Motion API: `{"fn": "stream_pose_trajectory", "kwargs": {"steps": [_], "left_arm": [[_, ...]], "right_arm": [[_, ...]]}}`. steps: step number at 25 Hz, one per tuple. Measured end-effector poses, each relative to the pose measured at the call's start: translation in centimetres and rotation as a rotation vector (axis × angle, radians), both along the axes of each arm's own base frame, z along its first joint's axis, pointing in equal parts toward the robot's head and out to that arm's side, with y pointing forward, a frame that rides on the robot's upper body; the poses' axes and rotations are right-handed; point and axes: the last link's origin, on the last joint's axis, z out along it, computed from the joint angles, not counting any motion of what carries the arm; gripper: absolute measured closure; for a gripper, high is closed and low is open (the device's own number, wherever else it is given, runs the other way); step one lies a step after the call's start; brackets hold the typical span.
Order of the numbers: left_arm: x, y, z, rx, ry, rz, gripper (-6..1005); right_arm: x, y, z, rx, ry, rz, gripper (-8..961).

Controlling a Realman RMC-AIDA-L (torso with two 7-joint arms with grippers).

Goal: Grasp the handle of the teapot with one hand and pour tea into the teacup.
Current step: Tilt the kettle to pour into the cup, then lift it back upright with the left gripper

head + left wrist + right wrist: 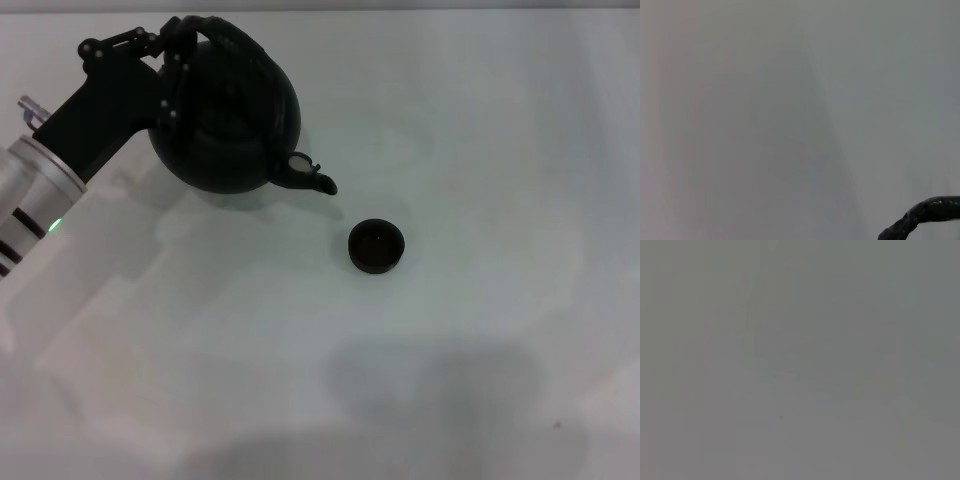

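left gripper (pixel 178 62) at far left of table (pixel 480 330), jaws closed on handle (pixel 240 45) of teapot (pixel 228 125). teapot tilted, spout pointing right and down toward teacup (pixel 377 246). teacup just right of spout tip, apart from it, upright on table. right gripper out of view.

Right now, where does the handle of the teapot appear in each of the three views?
Head view: the handle arches over the teapot at upper left, at the left gripper.
Left wrist view: a dark curved piece, lower right corner.
Right wrist view: not in it.
Shared landmark: the pale table.
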Motion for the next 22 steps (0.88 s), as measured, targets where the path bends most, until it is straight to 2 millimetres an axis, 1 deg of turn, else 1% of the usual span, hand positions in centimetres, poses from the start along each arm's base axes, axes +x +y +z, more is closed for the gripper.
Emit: {"fn": "stream_pose_trajectory", "kwargs": {"steps": [8,15,22], "left_arm": [[0.7,0.7,0.0,-0.005,0.051,-0.05,888],[1.6,1.1,-0.6,-0.029,0.088,-0.098,888],[2.0,1.4,-1.2,-0.045,0.122,-0.108,889]], "right_arm": [[-0.3,0.2,-0.3,-0.007,0.004,0.005,121],[-0.5,0.3,-0.6,-0.017,0.004,0.012,121],[-0.9,0.6,-0.8,-0.02,0.005,0.022,121]]}}
